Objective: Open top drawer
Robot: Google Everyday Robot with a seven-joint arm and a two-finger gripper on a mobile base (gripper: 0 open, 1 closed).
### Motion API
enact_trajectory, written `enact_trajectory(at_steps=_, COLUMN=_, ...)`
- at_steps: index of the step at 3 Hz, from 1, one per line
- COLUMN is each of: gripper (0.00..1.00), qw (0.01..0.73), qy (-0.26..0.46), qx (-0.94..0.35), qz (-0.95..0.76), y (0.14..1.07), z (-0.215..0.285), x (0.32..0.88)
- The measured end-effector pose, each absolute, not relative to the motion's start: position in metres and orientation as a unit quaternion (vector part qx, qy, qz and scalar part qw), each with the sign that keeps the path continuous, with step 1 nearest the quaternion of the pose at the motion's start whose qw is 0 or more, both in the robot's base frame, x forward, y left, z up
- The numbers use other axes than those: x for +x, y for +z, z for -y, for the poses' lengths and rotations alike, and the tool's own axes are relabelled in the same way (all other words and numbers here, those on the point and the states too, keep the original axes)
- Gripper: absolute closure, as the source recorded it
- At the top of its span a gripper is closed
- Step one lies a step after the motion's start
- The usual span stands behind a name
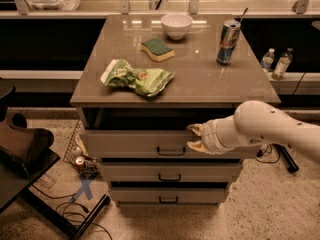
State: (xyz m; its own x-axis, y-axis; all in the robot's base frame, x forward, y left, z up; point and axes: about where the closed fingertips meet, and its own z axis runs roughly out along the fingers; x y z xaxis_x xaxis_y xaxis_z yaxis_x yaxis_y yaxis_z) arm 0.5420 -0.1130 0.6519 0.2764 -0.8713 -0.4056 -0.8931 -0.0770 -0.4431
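Observation:
The top drawer (130,143) is the wide grey-beige front just under the cabinet's tabletop, with a small black bar handle (171,151) at its centre. It stands pulled out a little, and a dark gap shows above its front edge. My gripper (194,137) comes in from the right on a white arm and sits against the drawer front just right of the handle. Its tan fingers (193,129) are closed on the drawer's top edge. The edge is held between them.
Two narrower grey drawers (169,176) sit shut below. On the tabletop (210,84) lie a green chip bag (136,77), a sponge (157,49), a white bowl (176,25) and a can (228,42). A dark chair (20,149) stands left; cables and cans lie on the floor.

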Motion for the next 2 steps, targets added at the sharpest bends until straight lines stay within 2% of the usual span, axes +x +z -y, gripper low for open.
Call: enact_trajectory(at_steps=2, gripper=1.00, qw=0.316, qy=0.017, qx=-0.734, qz=-0.601, y=0.6529, z=0.1131, x=0.5419)
